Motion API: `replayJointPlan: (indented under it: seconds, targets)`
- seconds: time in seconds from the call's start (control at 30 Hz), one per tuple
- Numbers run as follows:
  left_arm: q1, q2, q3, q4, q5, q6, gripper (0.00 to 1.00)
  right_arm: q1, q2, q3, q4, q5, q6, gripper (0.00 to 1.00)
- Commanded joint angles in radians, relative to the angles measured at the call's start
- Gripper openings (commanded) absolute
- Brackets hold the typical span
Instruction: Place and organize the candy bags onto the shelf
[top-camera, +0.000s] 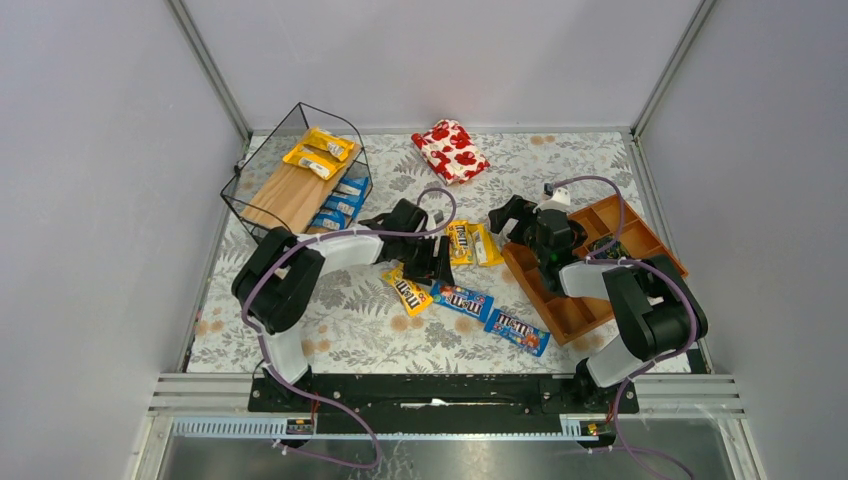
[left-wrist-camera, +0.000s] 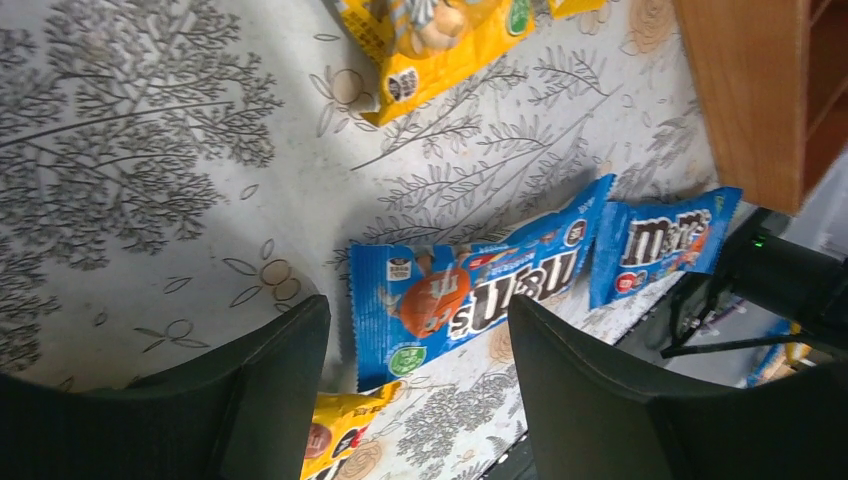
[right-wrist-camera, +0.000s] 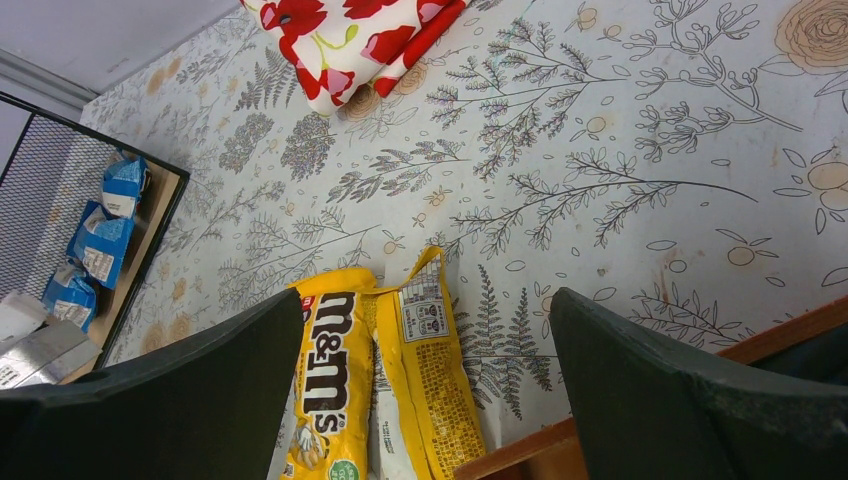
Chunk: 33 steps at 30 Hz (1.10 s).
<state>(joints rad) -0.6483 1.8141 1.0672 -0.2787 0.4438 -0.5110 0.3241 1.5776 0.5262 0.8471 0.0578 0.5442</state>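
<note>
The black wire shelf (top-camera: 262, 203) stands at the far left, with yellow candy bags (top-camera: 320, 152) on its upper board and blue ones (top-camera: 345, 200) on the lower. Loose on the table lie two yellow bags (top-camera: 470, 243), another yellow bag (top-camera: 408, 292) and two blue bags (top-camera: 462, 300) (top-camera: 517, 331). My left gripper (left-wrist-camera: 418, 300) is open over a blue bag (left-wrist-camera: 470, 300), holding nothing; a yellow bag (left-wrist-camera: 335, 435) shows beneath its left finger. My right gripper (right-wrist-camera: 428, 300) is wide open above the two yellow bags (right-wrist-camera: 330, 380), also holding nothing.
An orange-brown compartment tray (top-camera: 590, 265) sits at the right, its edge close beside the yellow pair (right-wrist-camera: 520, 455). A red-and-white floral pouch (top-camera: 450, 150) lies at the back centre. Grey walls enclose the table on three sides.
</note>
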Motion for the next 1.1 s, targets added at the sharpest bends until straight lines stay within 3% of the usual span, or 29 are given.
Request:
replayJointPlan:
  seconds: [0.0,0.33,0.5,0.7,1.07]
  targets:
    - [0.021,0.018,-0.053,0.100,0.103,-0.051,0.71,-0.007,-0.011,0.028,0.026,-0.018,-0.001,1.00]
    - [0.033,0.055,-0.153,0.378,0.283,-0.229,0.61,-0.007,-0.010,0.027,0.027,-0.019,0.003,1.00]
    - [0.035,0.077,-0.195,0.463,0.271,-0.299,0.46,-0.008,-0.013,0.026,0.027,-0.020,0.002,1.00]
    - [0.036,0.126,-0.277,0.734,0.324,-0.495,0.43,-0.008,-0.013,0.025,0.027,-0.018,0.002,1.00]
    - [-0.043,0.180,-0.322,1.061,0.267,-0.732,0.39,-0.009,-0.014,0.024,0.028,-0.018,0.003,1.00]
